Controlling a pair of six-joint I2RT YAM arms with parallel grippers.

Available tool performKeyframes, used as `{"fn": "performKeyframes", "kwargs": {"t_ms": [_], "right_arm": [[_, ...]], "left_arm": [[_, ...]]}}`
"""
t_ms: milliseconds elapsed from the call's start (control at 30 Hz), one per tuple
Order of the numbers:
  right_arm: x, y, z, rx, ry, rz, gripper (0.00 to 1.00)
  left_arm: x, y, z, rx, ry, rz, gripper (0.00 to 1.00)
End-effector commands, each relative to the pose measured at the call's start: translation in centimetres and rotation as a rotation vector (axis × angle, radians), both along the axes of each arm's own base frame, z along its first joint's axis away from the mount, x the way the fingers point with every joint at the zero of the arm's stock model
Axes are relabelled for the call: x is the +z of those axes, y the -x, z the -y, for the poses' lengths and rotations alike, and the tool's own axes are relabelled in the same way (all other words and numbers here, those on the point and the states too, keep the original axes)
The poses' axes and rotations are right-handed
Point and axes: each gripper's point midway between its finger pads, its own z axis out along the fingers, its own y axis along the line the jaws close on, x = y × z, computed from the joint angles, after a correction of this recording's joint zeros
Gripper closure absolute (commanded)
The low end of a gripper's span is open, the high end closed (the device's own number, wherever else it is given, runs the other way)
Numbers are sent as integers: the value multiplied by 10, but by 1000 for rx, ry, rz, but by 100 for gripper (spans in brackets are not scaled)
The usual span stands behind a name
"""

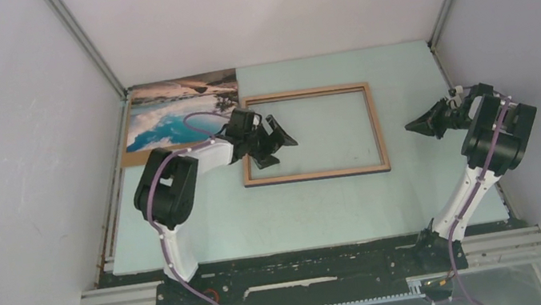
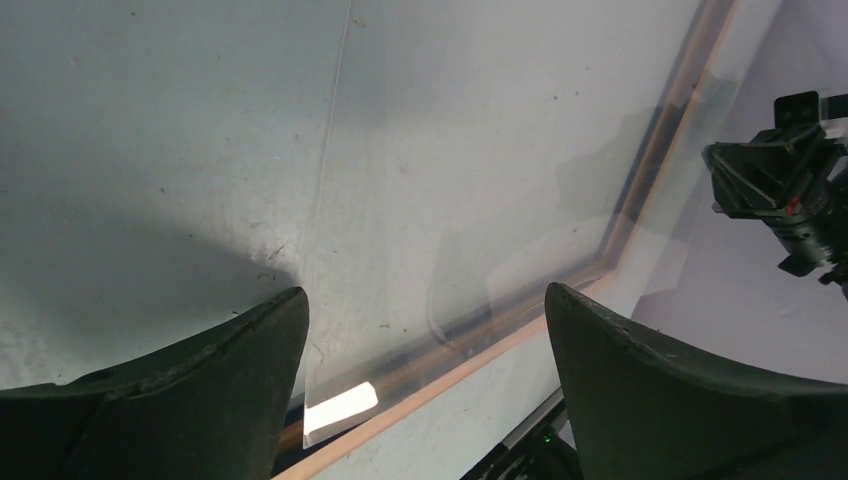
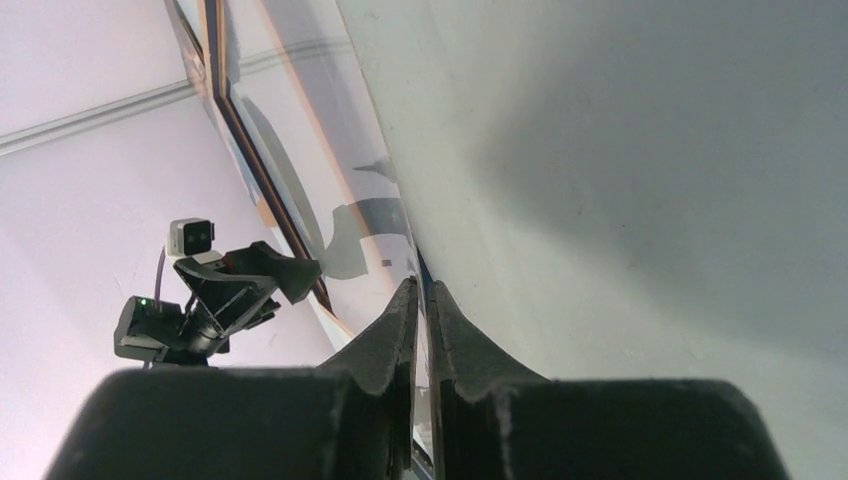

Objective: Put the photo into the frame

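The frame (image 1: 317, 174) lies flat mid-table, light wood face up, with the table showing through its clear pane. The photo (image 1: 181, 109) lies picture side up at the back left corner. My left gripper (image 1: 274, 145) hovers over the frame's left side, open. In the left wrist view its jaws (image 2: 425, 295) stand wide apart above the pane and a wooden rail (image 2: 480, 360), holding nothing. My right gripper (image 1: 411, 128) hangs to the right of the frame, apart from it, pointing at its right rail. Its fingers (image 3: 422, 285) are shut to a thin slit, with the frame (image 3: 300, 150) beyond them.
A brown board (image 1: 130, 153) pokes out under the photo's left edge. White walls close in the table on three sides, with metal rails (image 1: 109, 201) along the mat's left and right edges. The right arm (image 2: 780, 190) shows in the left wrist view.
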Motion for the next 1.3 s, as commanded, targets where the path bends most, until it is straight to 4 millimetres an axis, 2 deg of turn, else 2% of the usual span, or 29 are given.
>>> {"fn": "performKeyframes", "kwargs": {"t_ms": [0,133,333,533,700,900,1067,1267], "right_arm": [[2,-4,-3,11,-14,19,88],[0,-5,-3,12,-18,20,89],[0,-5,-3,12,-21,22,91],[1,-6,-4,16,-28,27,91],[2,-6,-6,22,-42,37,93],[3,-6,-6,21,-48,39,94],[2,-6,-7,16,-57,28,90],[7,-4,-11,-4,-91,44,87]], "left_arm": [[25,4,5,3,94,17,3],[48,-4,5,24,170,58,6],[72,-7,-5,77,247,107,8],[78,-12,-2,97,314,109,14],[73,-25,3,101,309,120,21],[48,-40,4,115,266,90,29],[35,-51,5,128,252,86,33],[30,-62,4,138,262,113,42]]}}
